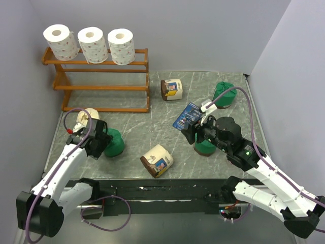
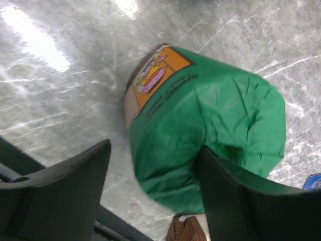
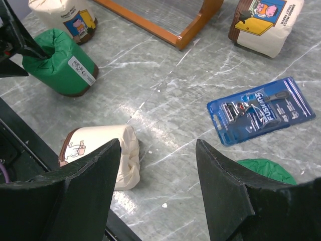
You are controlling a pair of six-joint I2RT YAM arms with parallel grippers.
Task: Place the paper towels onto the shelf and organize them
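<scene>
Nearest, at the left: left gripper [image 1: 105, 138] astride a green-wrapped roll [image 1: 114, 143] lying on the table [image 1: 152, 127]. Jaws parted, one finger pressed into the wrap, the other just off it with bare table showing between. Not yet a clamped hold. Reads as the pick-up of the fourth roll.

Just behind that gripper, a cream-and-brown roll [image 1: 87, 118] on the table, near the foot of the shelf [image 1: 101, 88].

On the shelf's top tier, three white rolls [image 1: 93, 44] upright in a row. Counts as three of nine placed; none on the two lower tiers.

Toward the middle, a second cream roll [image 1: 157, 160] on its side at the near edge, and a third cream roll [image 1: 172, 89] just beside the shelf's right end. Both waiting.

Further right, a blue packet [image 1: 187, 116], no part of the job.

Beside it, right gripper [image 1: 190, 133] hovering, jaws apart, nothing between them. Below its wrist, a second green roll [image 1: 204, 148]; well behind, a third green roll [image 1: 223, 94] near the far right corner.

Leaves six rolls to shelve, probably one kind per tier.
</scene>
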